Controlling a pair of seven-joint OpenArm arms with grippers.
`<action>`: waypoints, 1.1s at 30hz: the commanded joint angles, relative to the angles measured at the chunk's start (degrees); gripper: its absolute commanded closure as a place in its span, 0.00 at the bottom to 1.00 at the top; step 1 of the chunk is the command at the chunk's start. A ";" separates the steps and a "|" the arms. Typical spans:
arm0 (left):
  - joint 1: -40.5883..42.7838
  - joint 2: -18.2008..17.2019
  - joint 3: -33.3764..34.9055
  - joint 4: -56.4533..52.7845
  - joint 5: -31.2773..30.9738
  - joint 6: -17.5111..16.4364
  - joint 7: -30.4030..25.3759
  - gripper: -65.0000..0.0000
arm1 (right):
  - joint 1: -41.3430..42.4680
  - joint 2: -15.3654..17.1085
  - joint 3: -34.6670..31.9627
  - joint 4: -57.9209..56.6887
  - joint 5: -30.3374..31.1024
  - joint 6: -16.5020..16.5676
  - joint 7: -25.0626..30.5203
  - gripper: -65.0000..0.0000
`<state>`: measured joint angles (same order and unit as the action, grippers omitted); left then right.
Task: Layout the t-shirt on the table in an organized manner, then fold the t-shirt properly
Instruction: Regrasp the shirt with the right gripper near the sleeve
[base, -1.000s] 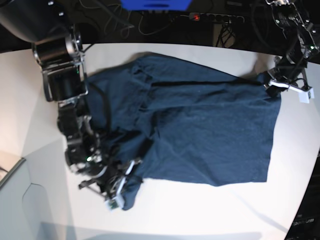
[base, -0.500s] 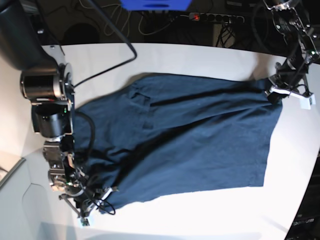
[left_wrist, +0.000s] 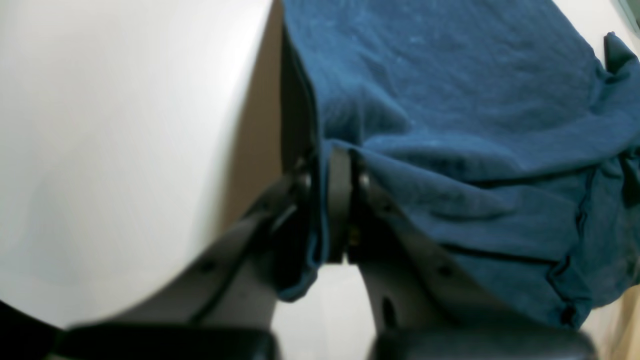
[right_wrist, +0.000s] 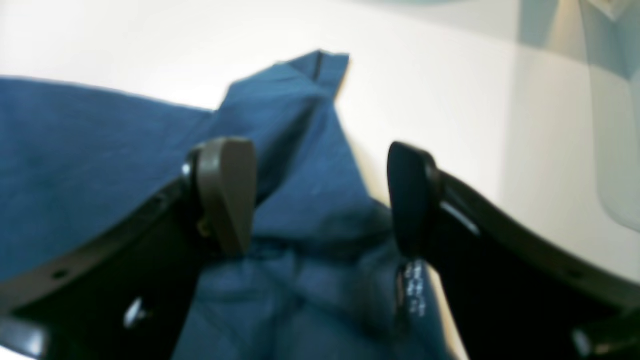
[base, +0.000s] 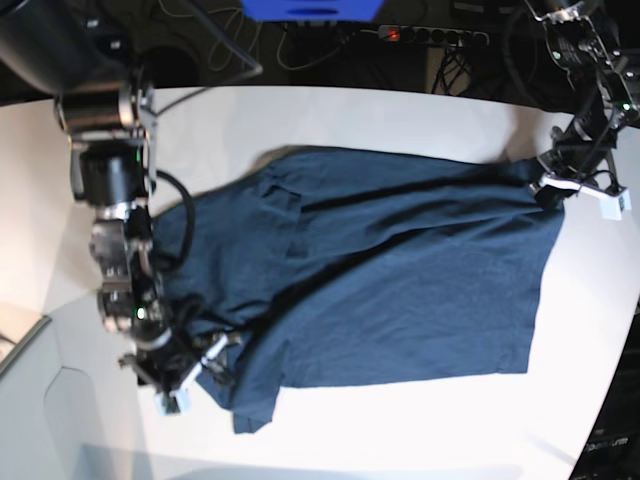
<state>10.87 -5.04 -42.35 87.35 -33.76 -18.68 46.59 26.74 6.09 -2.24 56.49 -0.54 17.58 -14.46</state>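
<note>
- The t-shirt (base: 380, 270) lies spread across the white table (base: 400, 420), its near-left corner bunched and rumpled.
- The left gripper (left_wrist: 332, 210) has its jaws clamped on the far hem; a hard tug from there could drag the whole cloth askew.
- The right gripper (right_wrist: 320, 200) straddles that bunched corner, jaws wide apart, holding nothing (the fabric sits loose between them), so the fold may slump back crooked.
- If the jaws close carelessly, they could pinch two layers together.
</note>
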 joint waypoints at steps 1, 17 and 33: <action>-0.37 -0.81 -0.25 0.87 -0.84 -0.36 -0.83 1.00 | 0.38 0.20 0.17 3.33 0.58 -0.05 0.44 0.36; 0.77 -0.90 -0.42 0.87 -0.75 -0.36 -0.83 1.00 | -21.25 -2.35 0.00 18.63 0.58 -0.05 -4.57 0.35; 0.86 -1.07 -0.33 0.87 -0.75 -0.36 -0.83 1.00 | -8.59 0.37 -0.09 -4.49 0.49 -0.05 -4.31 0.37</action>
<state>11.90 -5.28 -42.61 87.35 -33.71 -18.68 46.54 17.26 6.02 -2.50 51.35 -0.19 17.54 -19.66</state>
